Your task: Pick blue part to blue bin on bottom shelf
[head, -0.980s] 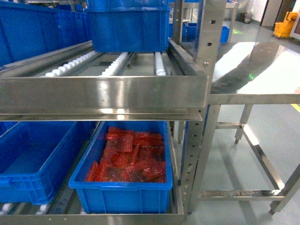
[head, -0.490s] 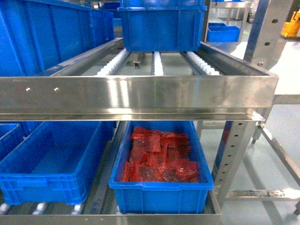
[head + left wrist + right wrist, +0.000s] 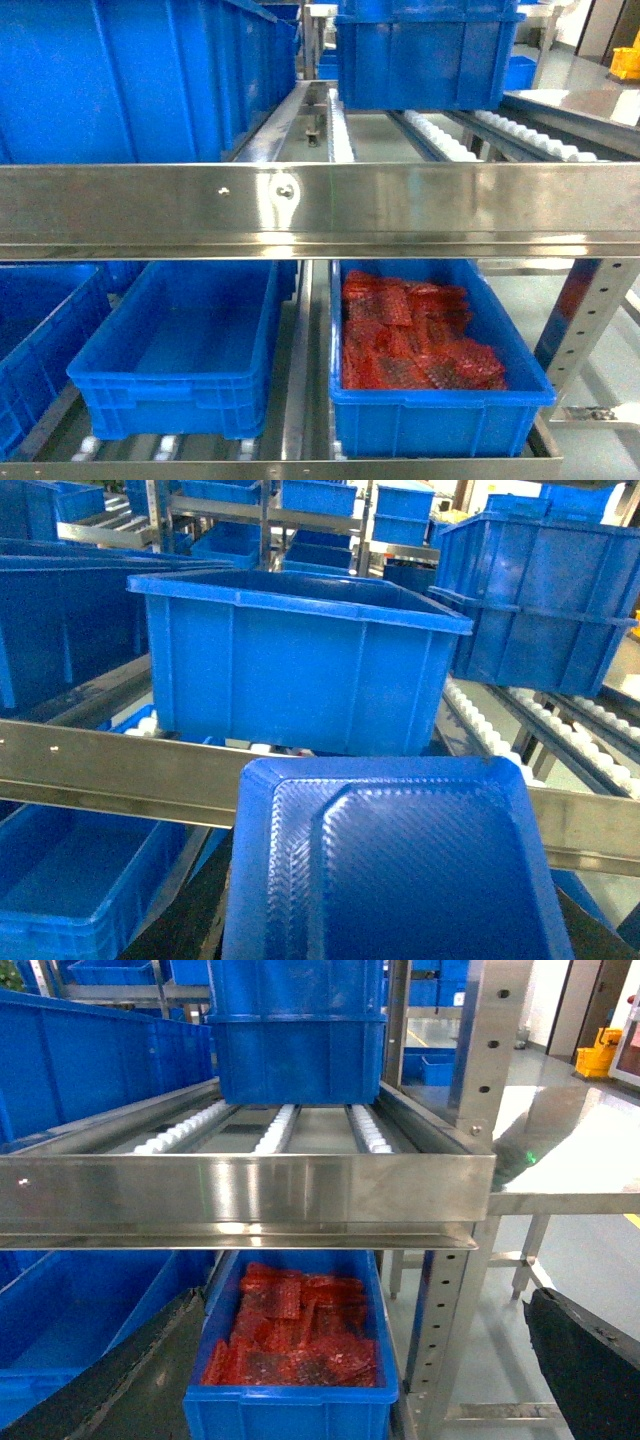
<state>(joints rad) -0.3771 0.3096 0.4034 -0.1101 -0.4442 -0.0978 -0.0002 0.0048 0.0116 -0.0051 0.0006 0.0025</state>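
Observation:
The blue part (image 3: 400, 865), a flat ribbed plastic tray, fills the lower half of the left wrist view. My left gripper (image 3: 392, 925) is shut on it, and its dark fingers mostly hide under the part. The part hangs in front of the rack's steel front rail (image 3: 110, 770). On the bottom shelf (image 3: 160, 447), a roller tier, sit an empty blue bin (image 3: 175, 350) and a blue bin of red parts (image 3: 430, 395). My right gripper (image 3: 360, 1380) is open with nothing between its fingers (image 3: 130, 1375), and it faces the bin of red parts (image 3: 290, 1400). Neither gripper shows in the head view.
The upper roller tier (image 3: 440, 140) carries big blue bins (image 3: 430, 55), and one large bin (image 3: 300, 665) stands right behind the rail. A shiny steel table (image 3: 570, 1150) joins the rack on the right. A yellow mop bucket (image 3: 598, 1045) stands far back.
The head view has swung left: the rack and both lower bins slid to the right in the picture, the steel table left the view, and the empty bin is left of the centre.

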